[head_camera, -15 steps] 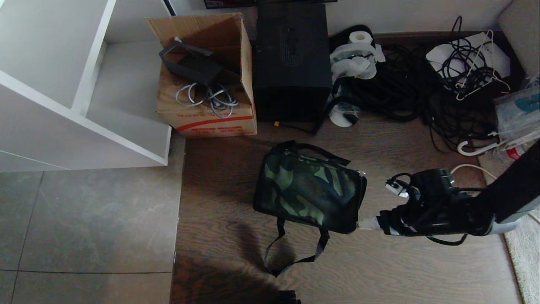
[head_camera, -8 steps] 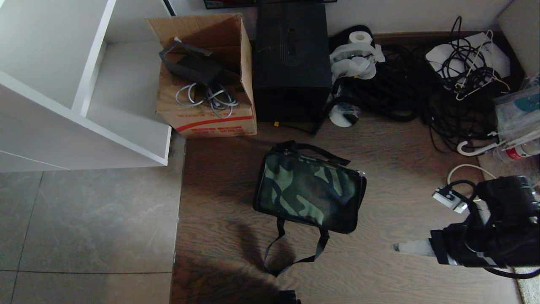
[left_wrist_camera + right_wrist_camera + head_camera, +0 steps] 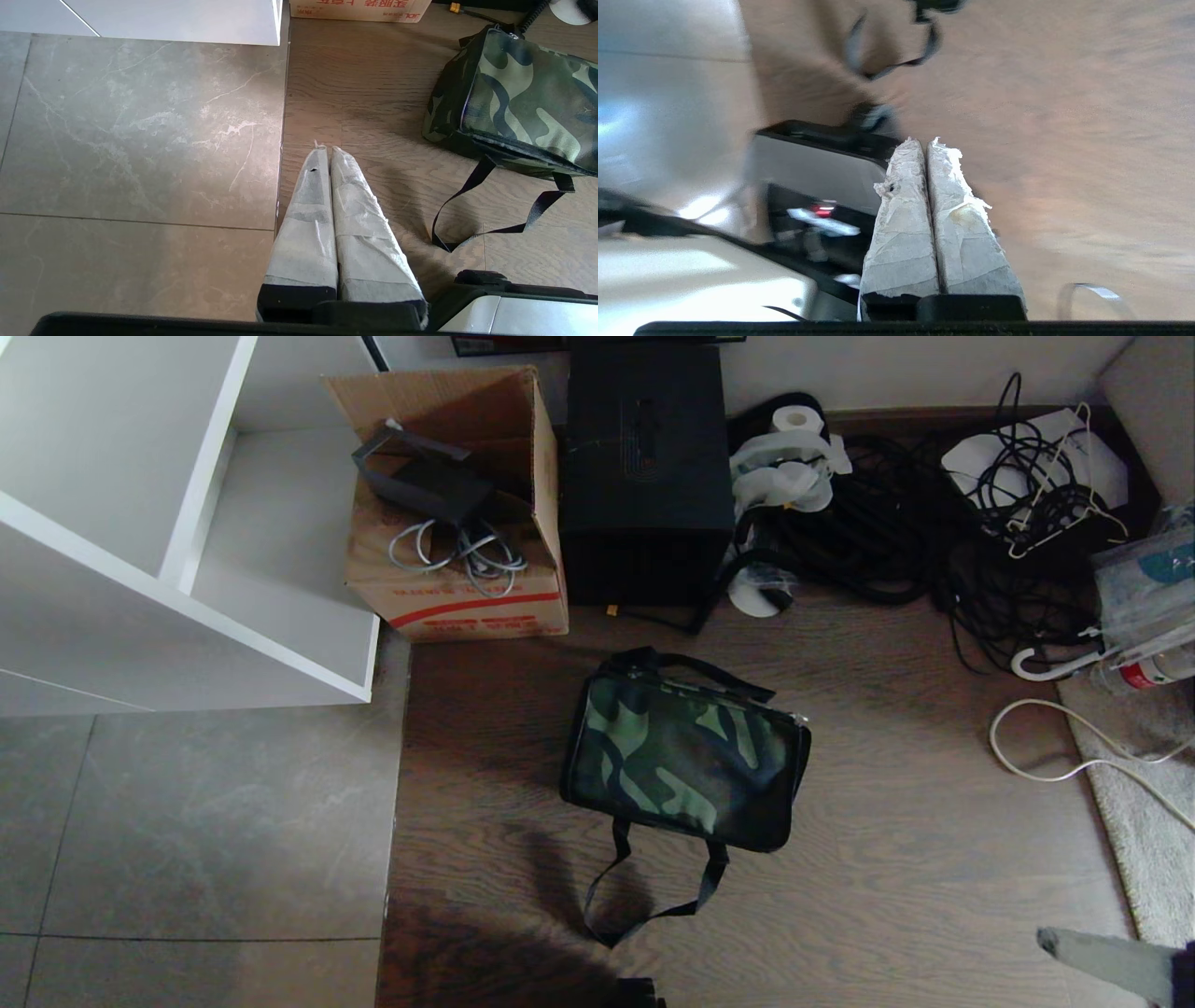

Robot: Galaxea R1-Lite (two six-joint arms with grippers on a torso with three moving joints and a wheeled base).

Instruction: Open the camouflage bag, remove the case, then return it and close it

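The camouflage bag lies shut on the wooden floor, one black strap handle trailing toward me. It also fills the corner of the left wrist view as the camouflage bag. The case is out of view. My right gripper only pokes into the head view's lower right corner, far from the bag. In its own view the right gripper is shut and empty over bare floor. My left gripper hangs parked and shut, empty, above the floor seam beside the bag.
Behind the bag stand a brown cardboard box and a taller black box. A white shelf unit is at the left. Tangled black cables, a loose white cable and a pale rug lie at the right.
My right gripper has pulled away from the bag's near right corner to the head view's lower right edge, and its fingers have closed. The bag has not moved.
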